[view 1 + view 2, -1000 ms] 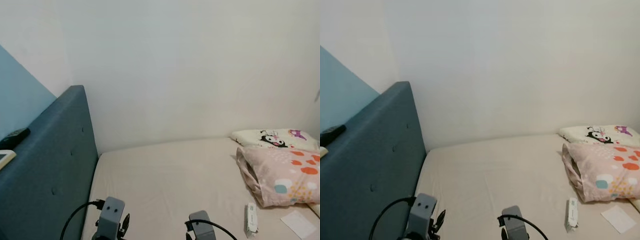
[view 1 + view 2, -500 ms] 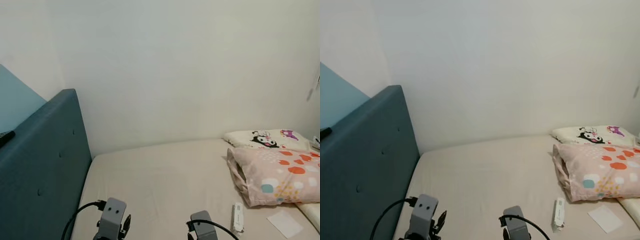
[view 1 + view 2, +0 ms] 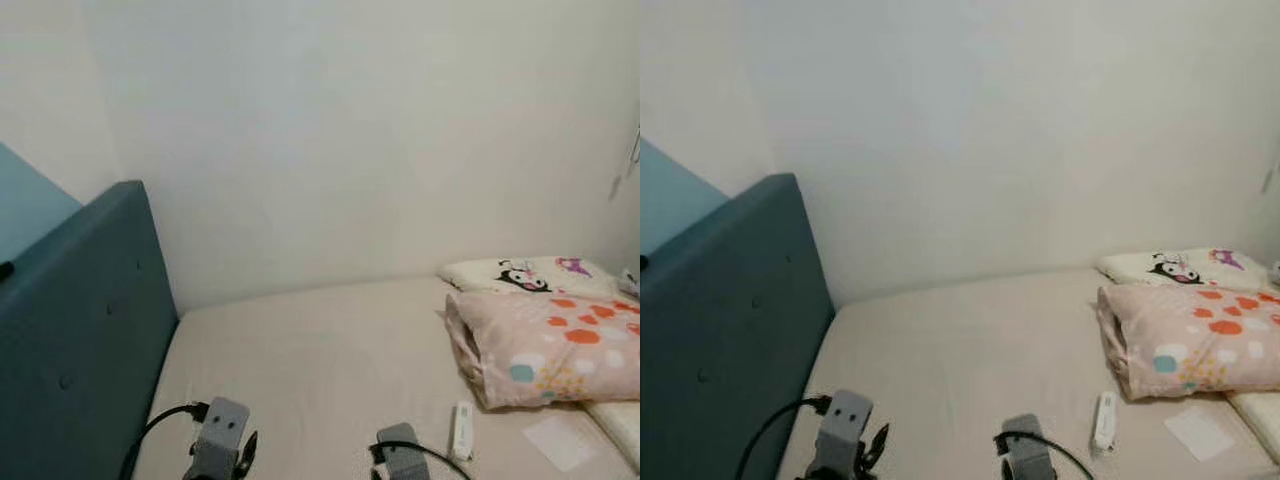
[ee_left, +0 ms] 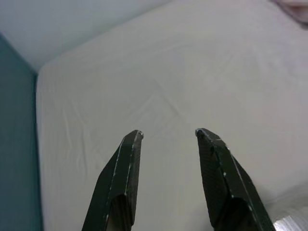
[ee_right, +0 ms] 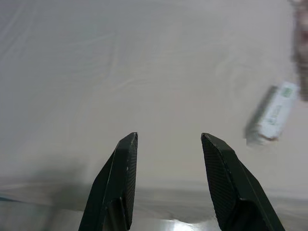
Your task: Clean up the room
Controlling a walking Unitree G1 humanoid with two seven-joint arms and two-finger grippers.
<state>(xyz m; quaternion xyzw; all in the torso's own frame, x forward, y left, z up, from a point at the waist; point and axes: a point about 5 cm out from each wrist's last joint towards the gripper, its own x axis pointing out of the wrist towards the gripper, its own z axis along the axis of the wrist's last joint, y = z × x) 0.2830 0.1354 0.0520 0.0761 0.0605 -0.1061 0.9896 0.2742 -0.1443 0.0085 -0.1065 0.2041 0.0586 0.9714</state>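
— What do we see on the bed (image 3: 320, 350)?
— A small white box (image 3: 461, 430) lies flat on the sheet, just beside a pink spotted pillow (image 3: 545, 345); a paper slip (image 3: 560, 442) lies near.
— And our claws?
— We hold the left claw (image 4: 166, 134) and the right claw (image 5: 168, 137) above the sheet, both spread wide with nothing between the fingers.

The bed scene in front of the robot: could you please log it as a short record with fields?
surface: bed with beige sheet
headboard: blue, on the robot's left
pillows: pink patterned pillow in front of a cartoon-print pillow, at right
loose items: small white box, paper slip beside it
left gripper: open, over bare sheet
right gripper: open, box lies apart from it
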